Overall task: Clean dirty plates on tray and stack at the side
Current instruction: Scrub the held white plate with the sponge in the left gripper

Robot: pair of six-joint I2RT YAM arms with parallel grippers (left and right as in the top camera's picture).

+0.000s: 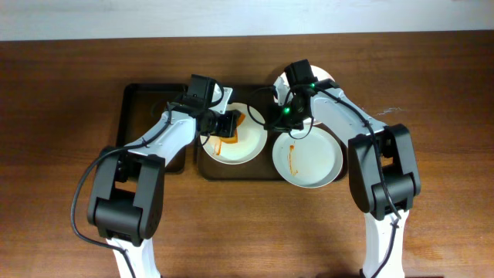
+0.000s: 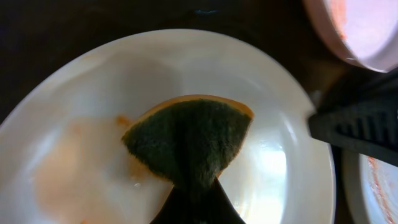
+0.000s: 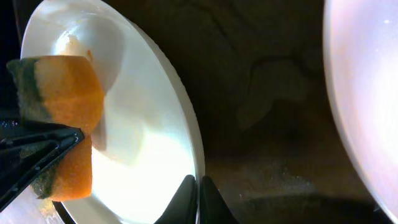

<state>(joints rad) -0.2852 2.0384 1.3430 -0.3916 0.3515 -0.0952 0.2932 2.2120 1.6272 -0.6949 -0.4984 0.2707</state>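
Observation:
A whitish plate [image 1: 245, 147] with orange smears lies on the dark brown tray [image 1: 231, 174]. My left gripper [image 1: 228, 123] is shut on a green-and-orange sponge [image 2: 186, 140] and presses it onto this plate [image 2: 280, 155]. My right gripper [image 3: 199, 200] is shut on the plate's rim [image 3: 189, 143] at its right side; the sponge [image 3: 62, 106] shows at the left of that view. A second plate [image 1: 312, 158] with a red sauce streak lies on the right part of the tray. A third, faintly pink plate [image 1: 326, 76] sits behind the right arm.
A narrower black tray [image 1: 143, 104] lies left of the brown tray, under my left arm. The pink plate's edge [image 2: 367, 31] shows in the left wrist view. Brown wooden table [image 1: 62, 154] lies all round.

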